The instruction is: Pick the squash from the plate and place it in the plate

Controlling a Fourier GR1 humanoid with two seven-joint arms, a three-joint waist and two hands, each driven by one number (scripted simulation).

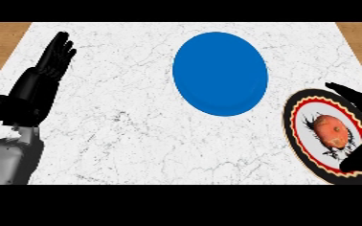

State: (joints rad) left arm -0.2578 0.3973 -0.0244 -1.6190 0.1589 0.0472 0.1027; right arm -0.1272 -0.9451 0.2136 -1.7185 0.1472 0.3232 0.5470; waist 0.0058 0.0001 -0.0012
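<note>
The squash [332, 130], orange-red and rounded, lay on the patterned plate [300, 106] at the right edge of the marble tabletop [127, 124]. The blue plate [220, 73], near the middle of the tabletop and toward its far side, held nothing. The right hand [352, 96] showed only as dark shapes at the frame's right edge, beyond and below the patterned plate; whether its fingers were spread or curled could not be told, and no contact with the squash was visible. The left hand [51, 64] rested at the left, fingers straight and up, holding nothing. Judgement: pick not yet made; grasp, lift, transfer and placement on the blue plate all remained.
</note>
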